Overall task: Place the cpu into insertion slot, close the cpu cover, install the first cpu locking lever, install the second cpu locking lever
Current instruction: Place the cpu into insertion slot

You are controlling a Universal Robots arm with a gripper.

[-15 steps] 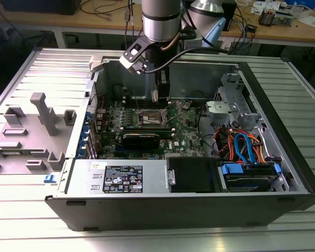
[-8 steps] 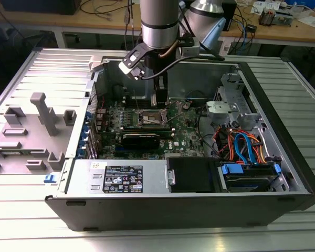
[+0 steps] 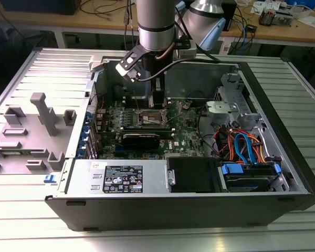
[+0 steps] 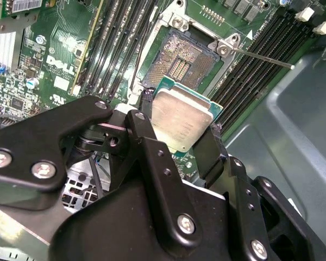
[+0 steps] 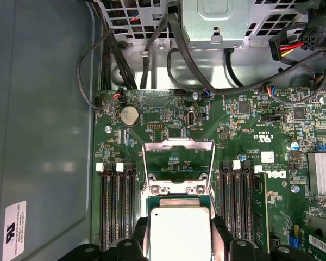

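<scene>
gripper (image 4: 180, 115) clamped on cpu (image 4: 182, 124) by two opposite edges | cpu hangs close over the open insertion slot (image 4: 179, 60), cpu cover (image 5: 178, 142) raised | looks light, stiff, delicate underneath: edge hold seems right, faces untouched

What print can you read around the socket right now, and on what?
No text I can quote.
White sticker on the case wall: too small.
White label on the silver box: too small.
Circuit board lettering: too small; logo: a brand mark, left unquoted.
The cpu, in the gripper: no print made out.
</scene>
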